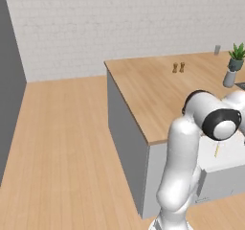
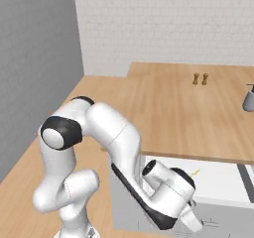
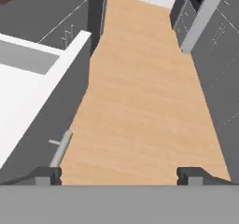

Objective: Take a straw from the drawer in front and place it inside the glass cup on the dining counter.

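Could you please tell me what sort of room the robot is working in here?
Most likely a kitchen: a light-wood dining counter with grey sides, an open white drawer beneath it, a potted plant, and grey cabinets across the wooden floor.

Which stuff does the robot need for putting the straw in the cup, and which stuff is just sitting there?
For the job:
- straw, lying in the open drawer
- glass cup, far back on the dining counter
- claw, open, holding nothing

Just sitting there:
- potted plant
- grey pump bottle
- two small brown shakers
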Tool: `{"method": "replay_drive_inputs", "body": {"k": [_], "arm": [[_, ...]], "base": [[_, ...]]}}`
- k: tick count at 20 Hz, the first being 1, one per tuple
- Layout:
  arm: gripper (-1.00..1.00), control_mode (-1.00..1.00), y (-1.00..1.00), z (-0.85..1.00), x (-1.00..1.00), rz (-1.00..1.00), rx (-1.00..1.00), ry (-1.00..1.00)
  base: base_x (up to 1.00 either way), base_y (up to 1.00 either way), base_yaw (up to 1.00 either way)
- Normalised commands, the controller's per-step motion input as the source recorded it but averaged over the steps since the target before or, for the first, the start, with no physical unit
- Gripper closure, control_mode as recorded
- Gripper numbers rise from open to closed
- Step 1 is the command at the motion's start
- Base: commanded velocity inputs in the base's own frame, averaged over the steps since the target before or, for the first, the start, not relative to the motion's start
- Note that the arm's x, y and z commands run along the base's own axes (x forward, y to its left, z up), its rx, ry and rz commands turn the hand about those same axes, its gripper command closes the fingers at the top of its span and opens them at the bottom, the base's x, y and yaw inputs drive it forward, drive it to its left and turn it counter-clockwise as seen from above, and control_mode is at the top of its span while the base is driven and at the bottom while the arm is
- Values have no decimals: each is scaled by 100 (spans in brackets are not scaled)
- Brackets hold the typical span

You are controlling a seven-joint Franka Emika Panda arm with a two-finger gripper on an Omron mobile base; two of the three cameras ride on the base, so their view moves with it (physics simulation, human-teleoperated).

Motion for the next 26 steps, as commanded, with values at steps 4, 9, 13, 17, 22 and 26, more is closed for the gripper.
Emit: {"method": "replay_drive_inputs", "body": {"k": [4, 9, 13, 17, 22, 26], "arm": [[-100, -100, 59, 33, 81, -61, 0, -57], [-100, -100, 31, 52, 67, -67, 2, -47], [-100, -100, 9, 76, 76, -66, 9, -28], [-100, -100, 0, 98, 52, -66, 26, -16], [-100, -100, -2, 100, 45, -61, 35, -18], [-100, -100, -7, 100, 63, -53, 44, -16]], "base": [[0, 0, 0], [0, 0, 0], [0, 0, 0], [0, 0, 0], [0, 0, 0], [0, 0, 0]]}}
